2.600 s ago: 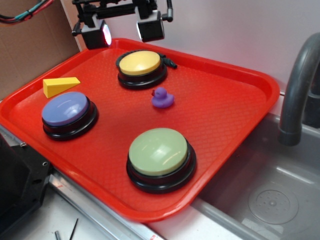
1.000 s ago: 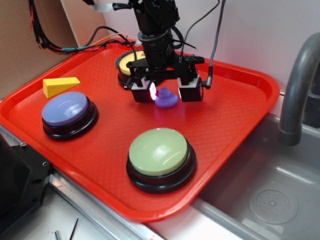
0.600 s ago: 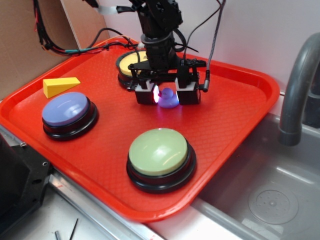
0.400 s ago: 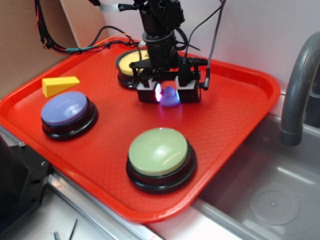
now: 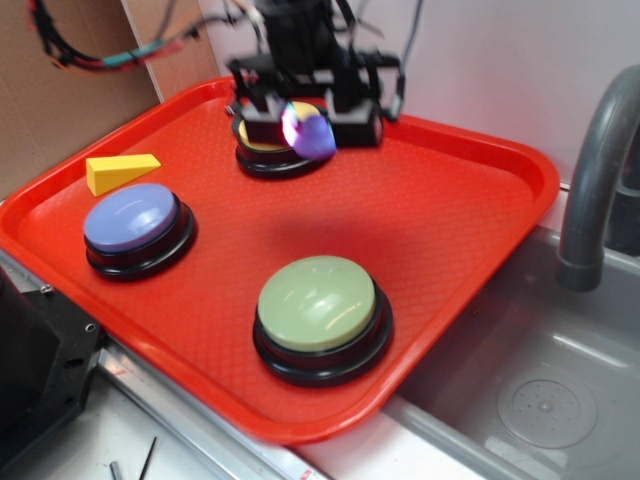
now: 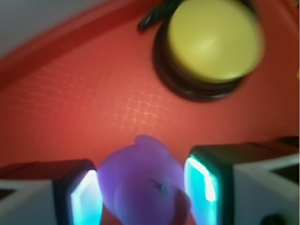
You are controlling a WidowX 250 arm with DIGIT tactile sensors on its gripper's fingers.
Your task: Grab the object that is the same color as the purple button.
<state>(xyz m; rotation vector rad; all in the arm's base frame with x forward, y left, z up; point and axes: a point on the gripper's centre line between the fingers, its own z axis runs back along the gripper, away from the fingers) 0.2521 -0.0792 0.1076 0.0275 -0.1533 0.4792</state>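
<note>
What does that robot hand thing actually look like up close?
The end effector has two blocky black-and-white fingers whose inner pads glow bluish-white. In the exterior view the arm above it is black, motion-blurred, with black, red and teal cables trailing off to the side.

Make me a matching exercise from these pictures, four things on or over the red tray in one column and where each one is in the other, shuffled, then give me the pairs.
Things
1. purple duck
2. yellow wedge block
3. purple button
4. green button

Places
A. resting on the red tray near its left rim, behind the purple button
B. nearest the tray's front edge
C. lifted off the tray, pinched between the gripper fingers
D. on the tray's left side, just in front of the wedge

Pairs: 1-C, 2-A, 3-D, 4-B
</note>
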